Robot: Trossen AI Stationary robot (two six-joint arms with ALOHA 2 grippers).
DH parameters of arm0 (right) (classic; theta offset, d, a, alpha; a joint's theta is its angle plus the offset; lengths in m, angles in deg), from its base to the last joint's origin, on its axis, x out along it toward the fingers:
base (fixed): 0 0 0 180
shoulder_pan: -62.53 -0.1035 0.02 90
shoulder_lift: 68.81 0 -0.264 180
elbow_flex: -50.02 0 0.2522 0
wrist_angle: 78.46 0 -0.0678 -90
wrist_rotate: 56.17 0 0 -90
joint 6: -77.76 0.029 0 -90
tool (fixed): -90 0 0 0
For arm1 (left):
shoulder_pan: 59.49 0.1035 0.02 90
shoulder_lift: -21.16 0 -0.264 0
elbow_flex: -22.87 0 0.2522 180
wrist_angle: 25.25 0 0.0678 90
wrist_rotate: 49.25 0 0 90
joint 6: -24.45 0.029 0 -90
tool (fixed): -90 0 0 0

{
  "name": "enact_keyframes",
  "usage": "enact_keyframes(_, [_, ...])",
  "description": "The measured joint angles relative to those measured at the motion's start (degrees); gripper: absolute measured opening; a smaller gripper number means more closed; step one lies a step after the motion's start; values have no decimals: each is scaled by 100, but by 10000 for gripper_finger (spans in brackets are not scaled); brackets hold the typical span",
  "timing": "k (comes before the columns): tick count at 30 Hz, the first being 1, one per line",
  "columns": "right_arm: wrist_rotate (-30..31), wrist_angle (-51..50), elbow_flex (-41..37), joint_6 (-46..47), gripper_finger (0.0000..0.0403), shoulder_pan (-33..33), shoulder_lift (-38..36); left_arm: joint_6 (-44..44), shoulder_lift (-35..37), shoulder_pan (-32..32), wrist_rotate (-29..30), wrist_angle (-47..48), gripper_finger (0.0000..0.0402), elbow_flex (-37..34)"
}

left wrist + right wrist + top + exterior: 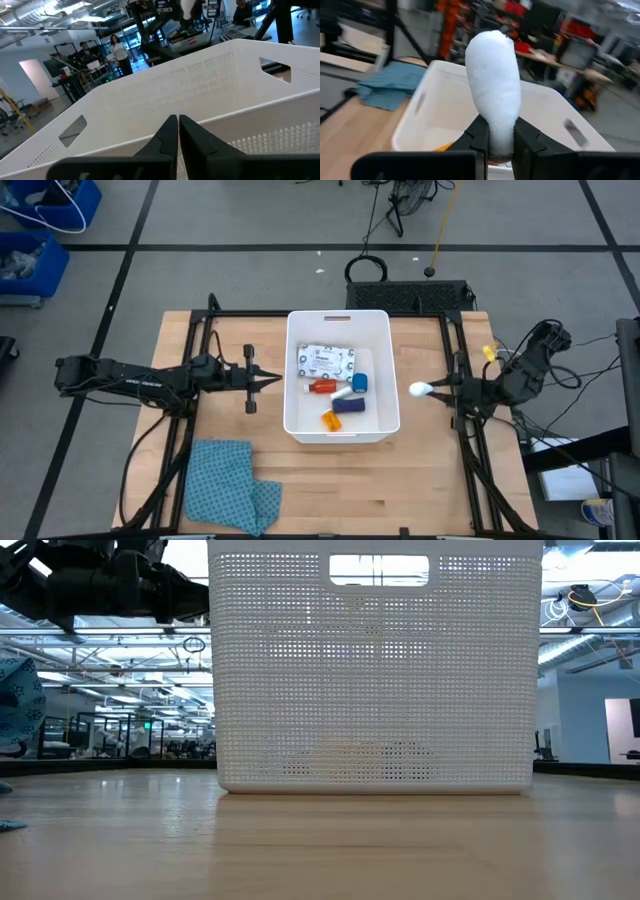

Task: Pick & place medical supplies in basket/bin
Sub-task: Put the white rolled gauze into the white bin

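Note:
The white tub (293, 355) stands mid-table and holds a white printed packet (325, 360), a red bottle (322, 387), a blue tape roll (359, 382), a dark blue strip (347, 404) and an orange pill bottle (331, 419). My right gripper (436, 388) hovers just right of the tub, shut on a white cylinder (419, 389). My left gripper (275, 380) is shut and hovers just left of the tub's left wall; in the left wrist view the gripper (177, 125) points at the tub (200, 85). My right gripper pinches the white cylinder (494, 90) between its two fingers at one end (500, 137). The fingers come level from the table's right side. The cylinder is lifted clear and sticks out beyond the fingertips toward the tub.
A blue patterned cloth (230, 485) lies crumpled on the table's near left part. Black frame rails (200, 350) run along both sides of the table. The low view shows the tub's perforated wall (375, 670) filling the middle.

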Motion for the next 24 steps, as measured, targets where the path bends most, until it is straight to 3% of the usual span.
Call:
enact_keyframes(4, [-572, 633, -485, -356, 33, 292, -363, -2, -1, -2, 0, 2, 21, 0])
enact_keyframes(13, [-1590, 935, -1136, -391, 33, 970, -1191, 149, -1, -2, 37, -47, 21, 0])
enact_keyframes(24, [-1602, 1057, -1570, -605, 34, 1411, -1533, 144, -1, 2, 651, -149, 21, 0])
